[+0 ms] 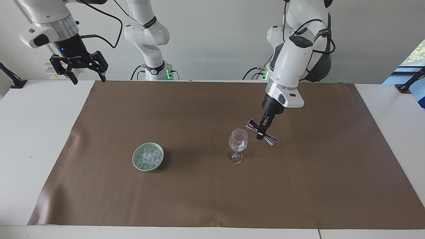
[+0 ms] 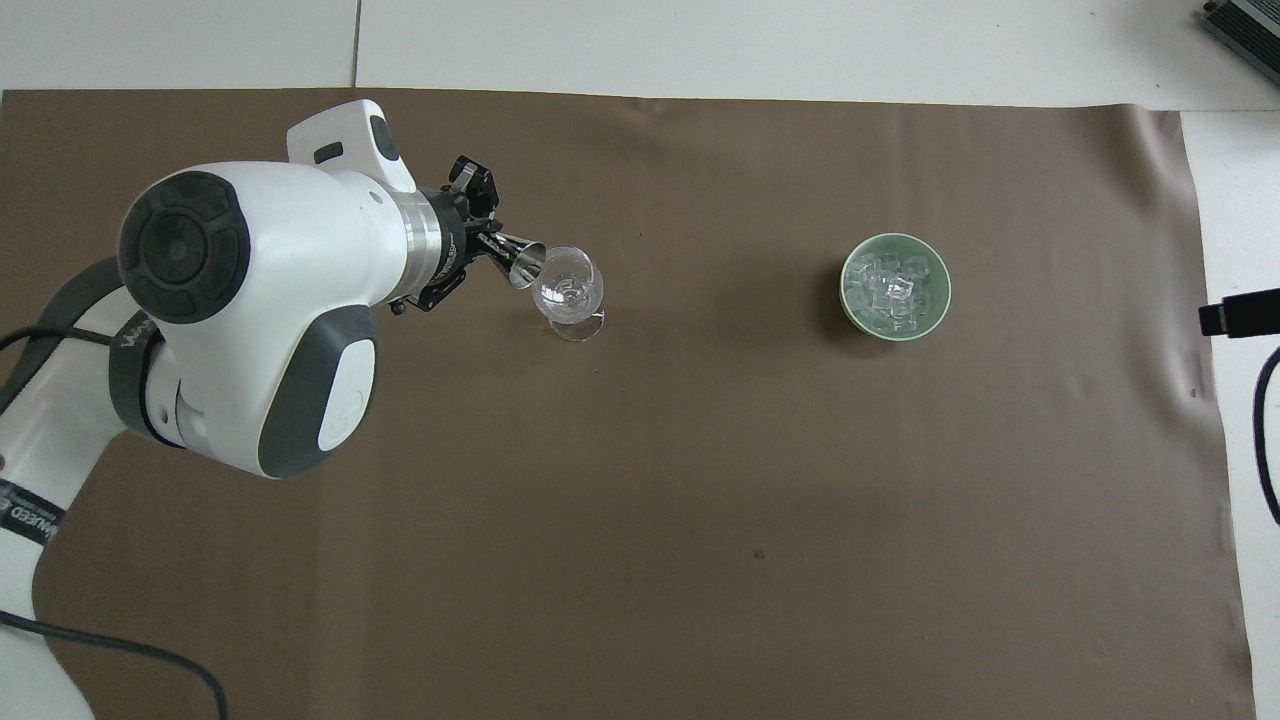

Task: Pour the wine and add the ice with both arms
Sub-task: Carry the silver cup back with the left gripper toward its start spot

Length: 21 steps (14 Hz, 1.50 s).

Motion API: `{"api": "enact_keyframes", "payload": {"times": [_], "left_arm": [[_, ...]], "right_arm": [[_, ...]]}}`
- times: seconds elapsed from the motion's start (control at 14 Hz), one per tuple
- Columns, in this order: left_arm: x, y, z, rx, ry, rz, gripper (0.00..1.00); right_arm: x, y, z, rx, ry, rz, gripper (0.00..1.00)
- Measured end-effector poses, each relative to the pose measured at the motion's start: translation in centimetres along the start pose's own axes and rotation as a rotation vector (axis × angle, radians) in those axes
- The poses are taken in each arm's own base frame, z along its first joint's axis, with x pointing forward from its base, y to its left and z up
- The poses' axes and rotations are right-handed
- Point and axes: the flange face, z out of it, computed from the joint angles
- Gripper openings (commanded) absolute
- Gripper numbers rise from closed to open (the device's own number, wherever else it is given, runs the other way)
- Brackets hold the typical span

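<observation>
Jigger (image 1: 261, 132) pinched sideways in left gripper (image 1: 263, 130), over the mat just beside the glass (image 1: 238, 145) rim; a swing could topple it. Right gripper (image 1: 79, 68) waits, spread.

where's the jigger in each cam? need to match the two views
Facing view: jigger in the air, tilted, clamped in the left gripper, just beside the wine glass rim, toward the left arm's end.
Overhead view: jigger by the left gripper, its mouth at the glass rim.
Shared landmark: the green ice bowl.
</observation>
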Motion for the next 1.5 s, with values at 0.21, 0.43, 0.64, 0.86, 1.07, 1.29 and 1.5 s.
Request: {"api": "enact_keyframes", "payload": {"times": [0.21, 0.43, 0.64, 0.86, 1.07, 1.29, 1.5], "left_arm": [[2.0, -0.9, -0.5, 0.046, -0.065, -0.092, 0.00], [3.7, -2.1, -0.7, 0.108, -0.159, -0.164, 0.00], [5.6, -3.0, -1.4, 0.154, -0.273, -0.247, 0.00], [8.3, -4.3, -2.0, 0.177, -0.407, -0.339, 0.00], [11.3, -5.8, -2.0, 0.176, -0.519, -0.393, 0.00], [14.6, -7.6, -0.4, 0.177, -0.607, -0.418, 0.00], [17.9, -9.7, 1.6, 0.190, -0.659, -0.434, 0.00]], "right_arm": [[0.0, 0.0, 0.0, 0.000, 0.001, -0.001, 1.00], [0.0, 0.0, 0.0, 0.000, 0.000, 0.000, 1.00], [0.0, 0.1, 0.0, 0.000, 0.000, 0.002, 1.00], [0.0, 0.0, 0.0, 0.000, 0.000, 0.000, 1.00], [0.0, 0.0, 0.0, 0.000, 0.000, 0.000, 1.00], [-0.1, 0.3, 0.0, 0.001, -0.006, 0.007, 1.00], [-0.2, 0.1, 0.0, 0.002, -0.008, 0.002, 1.00]]}}
